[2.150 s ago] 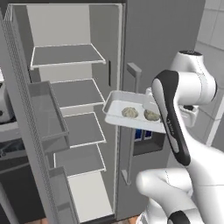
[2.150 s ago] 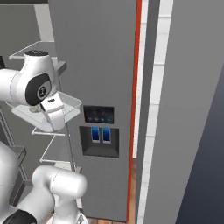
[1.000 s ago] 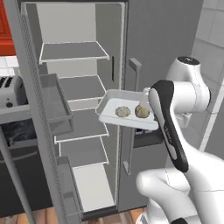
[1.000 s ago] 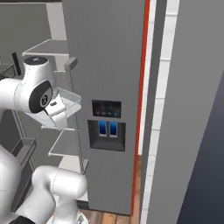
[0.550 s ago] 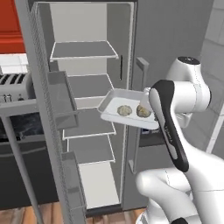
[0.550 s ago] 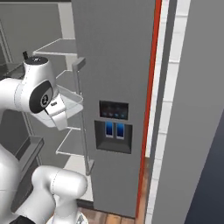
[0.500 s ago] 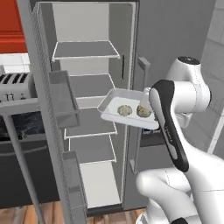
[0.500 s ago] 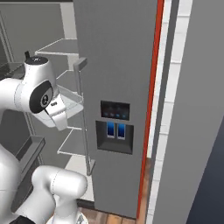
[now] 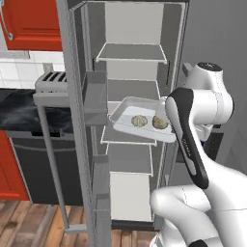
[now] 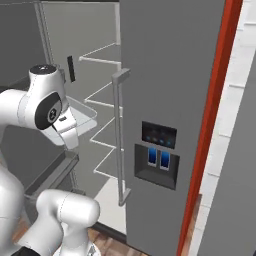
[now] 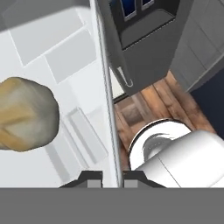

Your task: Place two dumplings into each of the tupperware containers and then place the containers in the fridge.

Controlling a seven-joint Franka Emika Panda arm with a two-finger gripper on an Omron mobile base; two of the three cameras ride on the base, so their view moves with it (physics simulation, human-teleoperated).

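The light tupperware container (image 9: 126,121), two dumplings (image 9: 138,120) inside, is pinched by its rim in the gripper (image 11: 112,177), level before the open fridge (image 9: 132,52); it should be kept flat while slid onto a shelf.

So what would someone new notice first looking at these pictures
Probably the shallow silvery-white rectangular tray held up in front of the tall grey fridge's open compartment, level with its middle shelves, with two small beige pleated dumplings side by side inside. The gripper is shut on the tray's rim. On the closed door sits a dark dispenser panel with blue lights.
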